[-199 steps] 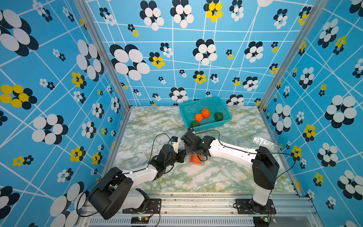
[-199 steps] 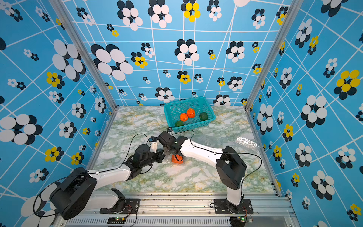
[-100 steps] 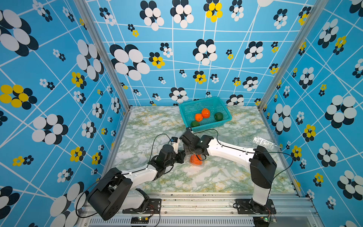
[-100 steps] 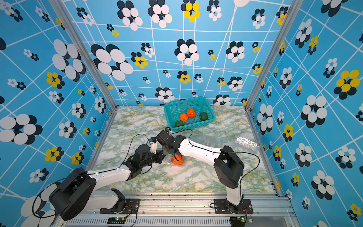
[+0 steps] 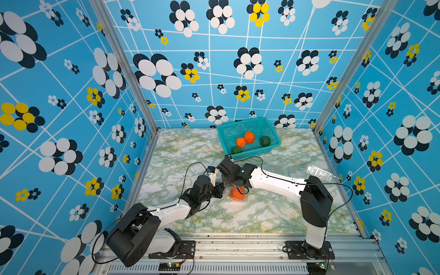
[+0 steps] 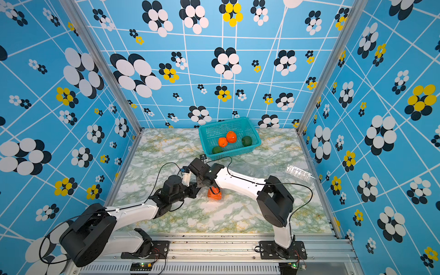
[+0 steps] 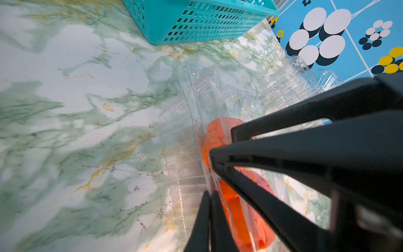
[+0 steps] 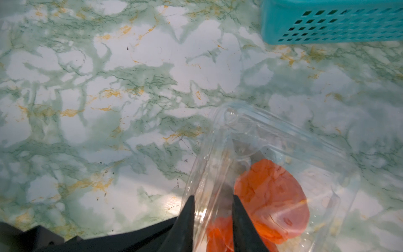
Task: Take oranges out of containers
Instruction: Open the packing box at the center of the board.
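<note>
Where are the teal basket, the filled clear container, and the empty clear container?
teal basket [image 5: 258, 150]: in a top view, front wall.
filled clear container [image 8: 283, 135]: right wrist view, clear wall.
empty clear container [image 5: 319, 172]: in a top view, its middle.

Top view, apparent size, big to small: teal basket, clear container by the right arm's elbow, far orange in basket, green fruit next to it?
1. teal basket
2. clear container
3. orange and green fruit: look about equal, not ranked.

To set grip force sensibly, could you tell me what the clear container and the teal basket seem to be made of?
The clear container: likely thin glossy transparent plastic; oranges show through, ridges catch glare. The teal basket: probably rigid moulded plastic, semi-matt; uniform colour, mesh slots.
</note>
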Controlling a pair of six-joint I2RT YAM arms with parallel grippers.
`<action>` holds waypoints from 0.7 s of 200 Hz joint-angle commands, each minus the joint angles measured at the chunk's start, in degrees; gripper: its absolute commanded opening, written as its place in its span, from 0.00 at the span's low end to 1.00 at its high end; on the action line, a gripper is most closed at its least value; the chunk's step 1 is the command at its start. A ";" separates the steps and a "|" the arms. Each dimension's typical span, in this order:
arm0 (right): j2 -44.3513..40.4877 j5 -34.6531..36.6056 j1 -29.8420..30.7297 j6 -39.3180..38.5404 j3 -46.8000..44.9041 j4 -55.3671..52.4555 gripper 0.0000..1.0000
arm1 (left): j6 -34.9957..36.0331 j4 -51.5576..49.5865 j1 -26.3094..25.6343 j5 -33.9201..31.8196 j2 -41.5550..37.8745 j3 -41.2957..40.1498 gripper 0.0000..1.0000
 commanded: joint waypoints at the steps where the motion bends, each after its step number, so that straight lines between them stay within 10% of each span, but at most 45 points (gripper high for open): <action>1: 3.06 -1.83 0.14 0.18 0.66 -3.81 0.31 | 2.21 6.69 -0.74 2.33 -1.37 0.92 0.00; 140: 4.63 -8.24 0.64 3.47 -2.15 2.23 0.40 | -0.27 14.73 0.17 2.67 2.41 -1.70 0.00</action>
